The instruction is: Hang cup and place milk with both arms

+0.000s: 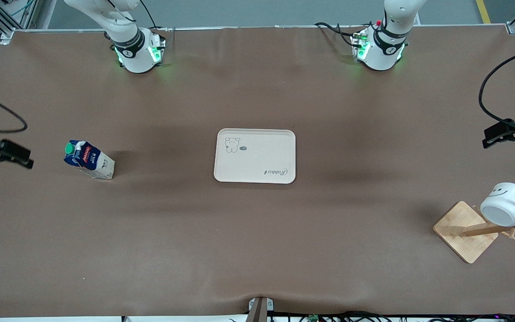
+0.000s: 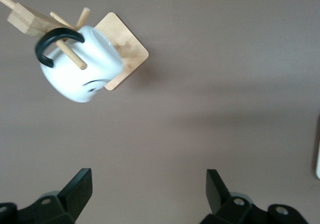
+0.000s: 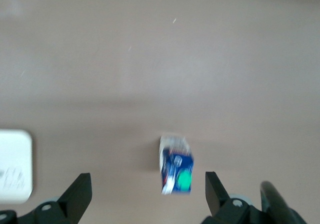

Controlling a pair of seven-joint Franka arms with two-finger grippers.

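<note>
The white cup [image 1: 505,203] with a black handle and smiley face hangs by its handle on a peg of the wooden rack [image 1: 465,230] at the left arm's end of the table. The left wrist view shows the cup [image 2: 82,64] apart from my left gripper [image 2: 149,189], which is open and empty. In the front view that gripper [image 1: 503,136] is up in the air near the rack. The dark blue milk carton [image 1: 88,159] stands on the table at the right arm's end. My right gripper [image 1: 5,154] is open and empty above the table beside the milk [image 3: 176,170].
A cream tray [image 1: 255,155] with a bear drawing lies at the table's middle; its edge shows in the right wrist view [image 3: 15,166]. The rack's square wooden base [image 2: 125,54] rests on the brown table cover. Cables hang at both ends of the table.
</note>
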